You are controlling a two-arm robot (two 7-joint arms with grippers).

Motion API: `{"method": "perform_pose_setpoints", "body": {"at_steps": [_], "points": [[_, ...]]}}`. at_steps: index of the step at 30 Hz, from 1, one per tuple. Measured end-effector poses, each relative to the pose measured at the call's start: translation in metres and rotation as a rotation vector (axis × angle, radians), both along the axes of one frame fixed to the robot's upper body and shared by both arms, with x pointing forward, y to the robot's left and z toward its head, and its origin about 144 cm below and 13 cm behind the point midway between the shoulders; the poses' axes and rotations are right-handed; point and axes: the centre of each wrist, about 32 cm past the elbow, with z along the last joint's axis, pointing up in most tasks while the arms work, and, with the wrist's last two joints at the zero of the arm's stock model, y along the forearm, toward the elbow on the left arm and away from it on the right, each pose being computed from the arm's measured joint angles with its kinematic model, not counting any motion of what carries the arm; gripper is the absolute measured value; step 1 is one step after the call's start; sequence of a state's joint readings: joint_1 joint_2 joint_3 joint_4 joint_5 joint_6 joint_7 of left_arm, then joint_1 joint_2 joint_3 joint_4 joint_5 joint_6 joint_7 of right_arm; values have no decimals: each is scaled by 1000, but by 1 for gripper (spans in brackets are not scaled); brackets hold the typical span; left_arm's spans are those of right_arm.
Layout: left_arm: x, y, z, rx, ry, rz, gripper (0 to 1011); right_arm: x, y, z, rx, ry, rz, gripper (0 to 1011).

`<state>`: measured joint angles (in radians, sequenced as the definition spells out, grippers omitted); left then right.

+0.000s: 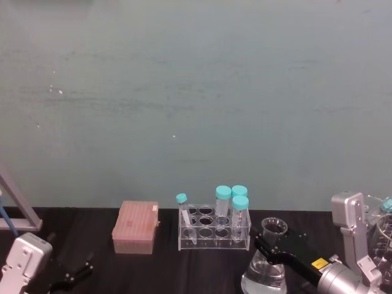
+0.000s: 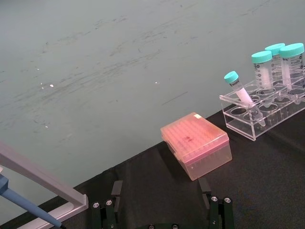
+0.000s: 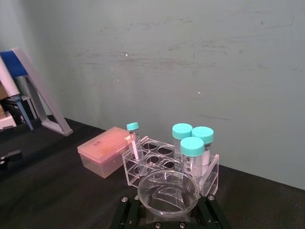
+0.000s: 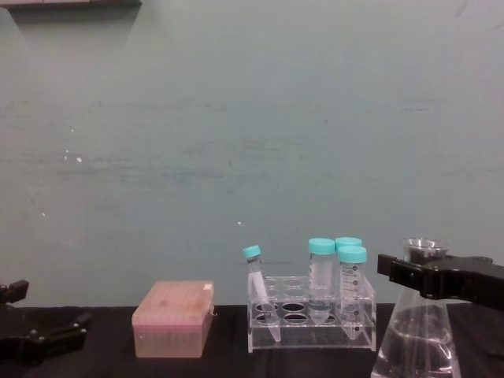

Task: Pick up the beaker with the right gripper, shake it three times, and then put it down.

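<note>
Glass, clear and conical, the beaker (image 1: 267,264) has a wide base, narrow neck and flared rim, with clear liquid low inside. It stands on the black bench (image 1: 165,269) beside the tube rack (image 1: 214,229). Right gripper (image 1: 270,248) fingers clench its neck. No legible writing.

A black cloth-covered table (image 1: 202,269) runs up to a pale green wall. A pink translucent plastic lidded box (image 1: 136,228) sits left of centre; just to its right stands a clear acrylic tube rack (image 1: 214,233) (holding teal-capped tubes). Near the right edge is a clear glass conical flask (image 1: 267,264); whether its base touches the cloth cannot be told.
</note>
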<state>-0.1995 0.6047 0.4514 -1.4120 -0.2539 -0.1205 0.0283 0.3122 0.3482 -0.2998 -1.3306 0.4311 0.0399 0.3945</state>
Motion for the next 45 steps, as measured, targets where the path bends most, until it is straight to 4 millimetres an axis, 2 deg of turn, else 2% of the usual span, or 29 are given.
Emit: {"method": "perform_pose_setpoints", "body": {"at_steps": [45], "points": [[0,0,0,0,0,0,1000,2,3,-4,-5,10,4,451]]}}
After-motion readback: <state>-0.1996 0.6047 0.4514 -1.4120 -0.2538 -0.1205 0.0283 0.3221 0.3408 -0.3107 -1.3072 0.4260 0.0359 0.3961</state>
